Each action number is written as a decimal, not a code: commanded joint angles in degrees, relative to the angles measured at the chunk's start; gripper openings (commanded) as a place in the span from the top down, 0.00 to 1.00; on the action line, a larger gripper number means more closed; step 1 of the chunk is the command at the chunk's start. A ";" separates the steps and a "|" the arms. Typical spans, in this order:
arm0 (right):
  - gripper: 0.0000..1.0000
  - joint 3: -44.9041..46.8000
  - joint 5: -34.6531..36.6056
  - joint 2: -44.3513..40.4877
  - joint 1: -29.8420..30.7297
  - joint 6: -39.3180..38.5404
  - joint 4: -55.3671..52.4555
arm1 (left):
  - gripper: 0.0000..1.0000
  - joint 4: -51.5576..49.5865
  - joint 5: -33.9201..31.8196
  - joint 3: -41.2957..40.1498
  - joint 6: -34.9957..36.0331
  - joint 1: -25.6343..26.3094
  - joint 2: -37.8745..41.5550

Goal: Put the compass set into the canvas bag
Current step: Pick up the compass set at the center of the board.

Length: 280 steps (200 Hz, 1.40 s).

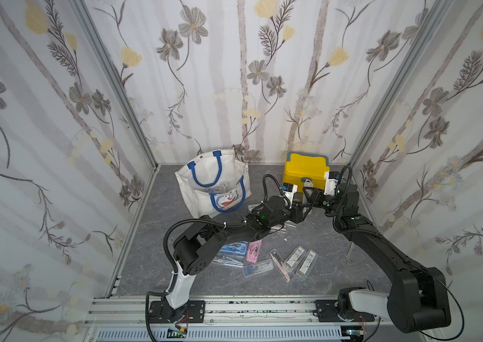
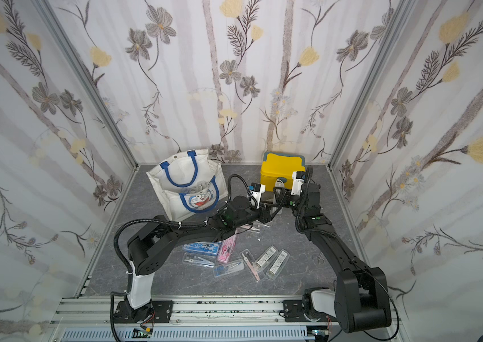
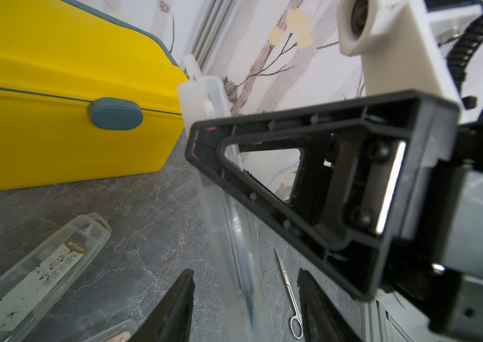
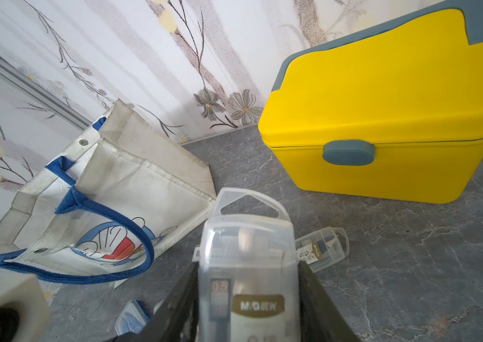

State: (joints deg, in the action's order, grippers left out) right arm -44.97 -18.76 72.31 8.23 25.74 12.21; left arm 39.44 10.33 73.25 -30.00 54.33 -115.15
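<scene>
- The right gripper [image 4: 247,266] is clamping a clear compass set [image 4: 246,231] by its long sides, holding it above the grey table [image 4: 397,266] in front of the yellow box [image 4: 382,118].
- The left gripper [image 3: 245,271] is straddling the same case with its jaws apart, and a gap is showing on each side.
- The canvas bag [image 1: 187,177] is leaning at the back wall with its mouth gaping, left of the box. Bare tabletop is lying between the two.
- Loose cases [image 1: 258,263] are crowding the front centre under the left arm. Scissors [image 1: 348,254] are lying beside the right arm.
- In both top views the meeting grippers are masking most of the held case. The wrist views are showing it plainly, and only the left wrist view is showing the gaps.
</scene>
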 commanded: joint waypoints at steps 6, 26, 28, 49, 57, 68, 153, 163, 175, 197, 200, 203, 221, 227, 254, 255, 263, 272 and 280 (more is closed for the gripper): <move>0.53 0.22 -1.34 -0.59 0.03 0.37 2.73 | 0.45 2.60 0.07 0.03 -0.24 0.16 0.37; 0.53 0.37 -2.38 -0.51 0.01 0.77 3.23 | 0.46 3.65 0.69 0.22 -0.48 0.17 0.14; 0.53 0.40 -2.45 -0.53 0.03 0.86 3.30 | 0.46 3.74 0.78 0.27 -0.54 0.17 0.05; 0.53 0.71 -3.67 -0.74 0.03 1.41 4.31 | 0.49 3.96 1.78 0.49 -1.22 0.16 -0.88; 0.53 0.76 -3.91 -0.80 0.03 1.50 4.47 | 0.52 4.06 1.88 2.09 -1.50 0.16 -1.13; 0.53 1.00 -3.91 -1.01 0.04 1.60 4.67 | 0.55 3.90 2.04 2.72 -1.61 0.16 -1.52; 0.52 1.38 -5.25 -1.47 0.03 2.23 6.25 | 0.95 3.30 1.46 3.40 -2.08 0.17 -2.09; 0.52 1.38 -5.37 -1.43 0.03 2.22 6.25 | 0.96 3.53 1.45 3.31 -2.03 0.12 -1.90; 0.51 1.38 -5.26 -1.45 0.03 2.21 6.27 | 0.97 3.75 1.36 3.06 -1.96 0.16 -1.76; 0.38 1.38 -4.18 -1.71 0.04 2.40 5.86 | 0.98 3.89 1.02 2.60 -1.41 0.14 -1.23; 0.36 1.38 -3.83 -1.78 -0.03 2.53 5.83 | 0.98 3.72 0.93 2.52 -1.17 0.13 -1.17; 0.35 1.38 -3.59 -1.89 -0.05 2.52 5.70 | 0.98 3.67 0.78 2.51 -1.03 0.10 -1.04; 0.06 3.29 -1.83 -2.76 -0.48 2.53 4.97 | 0.98 2.35 -0.42 2.17 0.58 0.11 0.02; 0.00 3.44 -0.99 -3.17 -0.72 2.51 4.72 | 0.98 1.79 -1.01 2.07 1.20 0.04 0.57; 0.01 4.86 1.59 -6.32 -2.82 2.56 4.28 | 0.98 -2.52 -4.59 1.76 4.57 -0.83 3.53; 0.01 4.96 1.69 -6.49 -2.93 2.61 4.30 | 0.98 -2.74 -4.74 1.78 4.67 -0.86 3.62; 0.00 5.67 2.50 -7.86 -3.74 2.82 4.48 | 0.98 -4.95 -6.37 1.97 5.58 -1.36 4.73; 0.00 6.53 3.61 -9.53 -4.60 3.02 4.56 | 0.98 -7.51 -8.11 2.39 6.73 -2.01 5.82; 0.00 7.31 4.72 -11.07 -5.31 3.18 4.67 | 0.98 -9.95 -9.77 2.82 7.81 -2.57 6.94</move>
State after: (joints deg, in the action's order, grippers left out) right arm -39.27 -20.67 64.34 4.80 28.03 16.16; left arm 34.68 9.37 75.11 -25.63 53.74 -111.18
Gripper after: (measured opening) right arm 0.993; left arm 0.149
